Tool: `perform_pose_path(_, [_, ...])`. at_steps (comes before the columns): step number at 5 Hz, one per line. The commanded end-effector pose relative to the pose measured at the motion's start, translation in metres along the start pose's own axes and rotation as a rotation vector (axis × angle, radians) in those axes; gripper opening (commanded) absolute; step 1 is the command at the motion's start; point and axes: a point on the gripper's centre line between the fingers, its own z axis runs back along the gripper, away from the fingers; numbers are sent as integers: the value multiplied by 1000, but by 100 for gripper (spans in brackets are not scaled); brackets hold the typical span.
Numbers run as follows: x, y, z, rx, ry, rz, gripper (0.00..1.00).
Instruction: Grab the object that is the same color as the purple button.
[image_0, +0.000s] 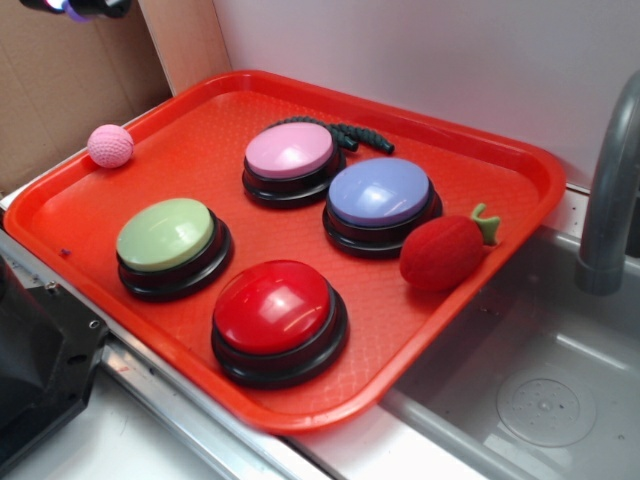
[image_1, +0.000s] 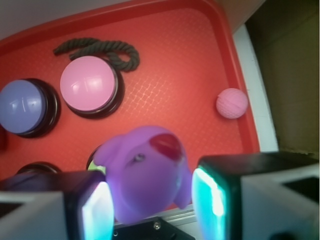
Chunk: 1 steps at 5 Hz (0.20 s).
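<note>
Between the two glowing pads of the gripper (image_1: 150, 200) sits the purple duck figurine (image_1: 145, 172), clamped on both sides and lifted above the red tray (image_1: 200, 60); its red beak faces up toward the wrist camera. Seen from the exterior view, only a dark piece of the gripper (image_0: 75, 6) shows at the top left corner, high over the tray's (image_0: 120, 210) far left end, and the duck cannot be made out there.

On the tray stand four domed buttons with black bases. The purple button (image_0: 380, 192) is toward the right, with the pink button (image_0: 290, 151) just beside it on the far left side. The green button (image_0: 166, 234) is at the left and the red button (image_0: 272, 307) nearest. A red strawberry toy (image_0: 443, 252) leans by the tray's right rim, near the purple button. A dark rope (image_0: 350, 133) lies curled behind the pink button. A pink knitted ball (image_0: 110, 145) rests at the tray's far left rim.
</note>
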Motion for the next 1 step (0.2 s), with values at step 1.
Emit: perform_pose_path(1, [-5,9,17,3,-60,-10,0])
